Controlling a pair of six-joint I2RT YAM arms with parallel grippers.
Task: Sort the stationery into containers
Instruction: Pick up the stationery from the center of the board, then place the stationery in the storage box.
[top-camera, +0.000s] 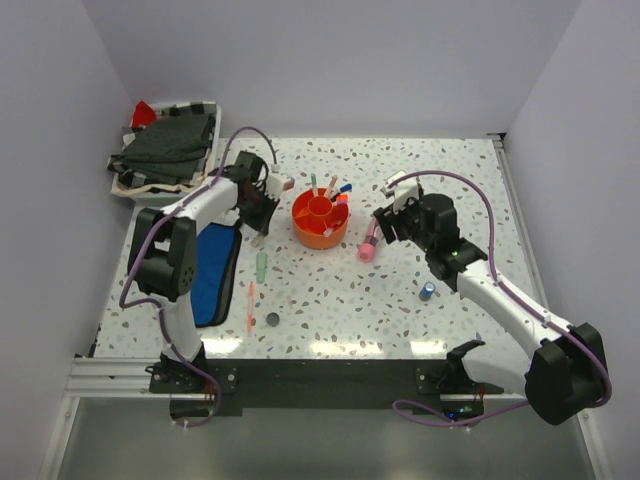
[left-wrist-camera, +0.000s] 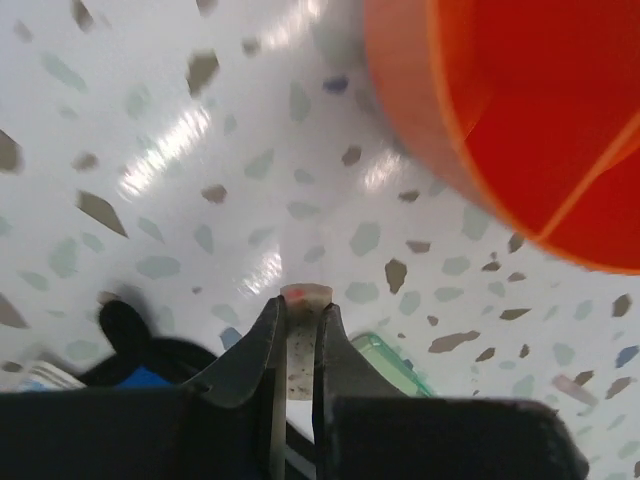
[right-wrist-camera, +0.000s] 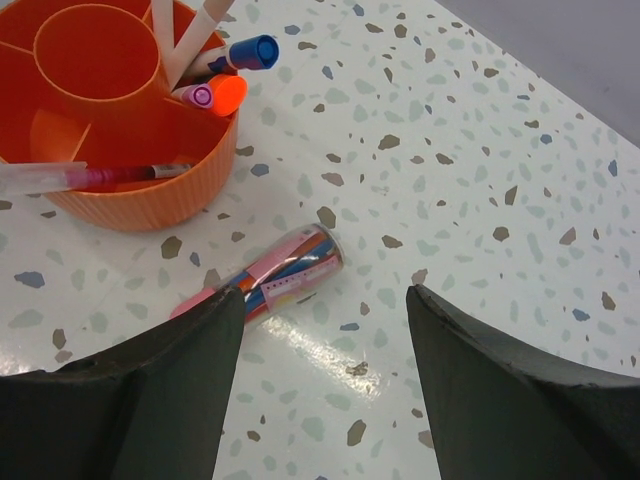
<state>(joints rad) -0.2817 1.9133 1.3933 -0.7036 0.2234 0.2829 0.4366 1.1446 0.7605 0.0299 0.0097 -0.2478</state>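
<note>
The round orange organiser (top-camera: 320, 219) stands mid-table with several pens in it; it also shows in the left wrist view (left-wrist-camera: 520, 110) and the right wrist view (right-wrist-camera: 120, 120). My left gripper (top-camera: 262, 212) is just left of it, shut on a small whitish eraser (left-wrist-camera: 300, 325) held above the table. A green marker (top-camera: 261, 265) lies below it and shows in the left wrist view (left-wrist-camera: 385, 362). The fat pink tube (top-camera: 368, 242) lies right of the organiser, partly behind my left finger in the right wrist view (right-wrist-camera: 280, 270). My right gripper (top-camera: 385, 222) is open and empty beside it. The blue pouch (top-camera: 213, 272) lies flat at the left.
A thin red pen (top-camera: 250, 305) and a dark disc (top-camera: 272, 320) lie near the front. A small blue cylinder (top-camera: 428, 291) stands at the right by my right arm. A white tray of dark cloth (top-camera: 165, 150) sits at the back left.
</note>
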